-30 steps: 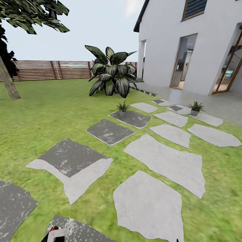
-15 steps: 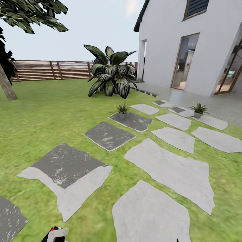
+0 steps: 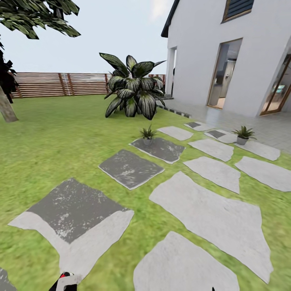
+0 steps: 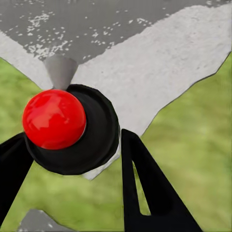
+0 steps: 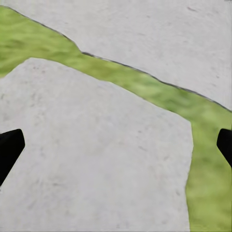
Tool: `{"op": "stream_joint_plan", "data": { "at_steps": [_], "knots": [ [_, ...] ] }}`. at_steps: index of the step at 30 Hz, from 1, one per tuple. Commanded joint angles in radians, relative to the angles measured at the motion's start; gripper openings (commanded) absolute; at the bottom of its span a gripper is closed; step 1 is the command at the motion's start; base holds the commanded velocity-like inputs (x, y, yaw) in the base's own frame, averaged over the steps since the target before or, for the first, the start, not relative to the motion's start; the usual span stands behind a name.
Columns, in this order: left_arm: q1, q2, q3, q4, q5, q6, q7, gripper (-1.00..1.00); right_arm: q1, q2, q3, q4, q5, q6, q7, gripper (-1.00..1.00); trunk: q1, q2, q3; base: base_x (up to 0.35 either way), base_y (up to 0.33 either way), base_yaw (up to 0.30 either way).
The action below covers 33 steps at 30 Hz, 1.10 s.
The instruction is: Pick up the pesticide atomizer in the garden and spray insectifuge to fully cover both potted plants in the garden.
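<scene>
i see the green lawn garden (image 3: 60,133) with grey stepping stones (image 3: 210,214), and two small green potted plants in grey pots, one (image 3: 148,134) on a dark slab, the other (image 3: 243,135) near the white house (image 3: 210,52). my left gripper (image 4: 72,159) clamps a round black, red-capped object (image 4: 72,128); the right gripper's (image 5: 116,145) black fingertips (image 5: 8,147) sit wide apart over pale stone.
</scene>
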Motion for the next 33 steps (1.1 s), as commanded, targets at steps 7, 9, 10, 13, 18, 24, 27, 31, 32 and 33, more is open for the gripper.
{"op": "stream_joint_plan", "data": {
  "at_steps": [7,9,10,13,18,24,27,31,32,33],
  "knots": [
    [-0.001,0.0,-0.001,0.001,0.002,-0.003,0.0,-1.0,-0.001,0.001,-0.003,0.001,0.005,-0.003,0.0,1.0,0.0,0.0,-0.001,0.338,-0.001,0.0],
    [-0.001,0.0,-0.001,0.001,0.002,-0.003,0.0,-1.0,-0.001,0.001,-0.003,0.0,0.005,-0.003,0.0,1.0,0.0,0.0,-0.001,0.338,-0.045,0.0],
    [-0.001,0.0,-0.001,0.001,0.002,-0.003,0.0,-1.0,-0.001,0.001,-0.003,0.0,0.005,-0.003,-0.001,1.0,0.0,0.0,-0.001,0.338,-0.068,0.0],
    [-0.001,0.0,0.0,0.001,0.003,-0.003,0.0,-1.0,-0.001,0.001,-0.003,-0.001,0.004,-0.003,-0.004,1.0,0.0,0.0,-0.001,0.338,-0.079,0.0],
    [0.0,0.0,0.0,-0.001,0.005,-0.003,0.0,-1.0,-0.001,0.001,-0.003,-0.001,0.002,-0.004,-0.006,1.0,0.0,0.0,-0.001,0.336,-0.089,0.0],
    [-0.001,-0.001,0.001,-0.001,0.007,-0.003,0.001,-1.0,-0.001,0.001,-0.003,-0.002,-0.001,-0.005,-0.007,1.0,0.0,0.0,-0.002,0.323,-0.111,0.083],
    [-0.001,-0.003,0.001,-0.001,0.008,-0.003,0.001,-1.0,-0.001,0.001,-0.003,-0.001,-0.001,-0.005,-0.007,1.0,0.0,0.0,-0.002,0.312,-0.129,0.137],
    [-0.001,-0.003,0.003,-0.002,0.01,-0.003,0.001,-1.0,-0.001,0.001,-0.003,-0.001,-0.001,-0.005,-0.007,1.0,0.0,0.0,-0.002,0.31,-0.133,0.024],
    [-0.001,-0.003,0.004,-0.002,0.01,-0.003,0.001,-1.0,-0.001,0.001,-0.003,-0.001,-0.001,-0.005,-0.006,1.0,0.0,0.0,-0.002,0.311,-0.133,0.008],
    [-0.001,-0.003,0.005,-0.002,0.011,-0.003,0.002,-1.0,-0.001,0.001,-0.003,-0.001,-0.001,-0.005,-0.006,1.0,0.0,0.0,-0.002,0.316,-0.126,0.004]
  ]
}}
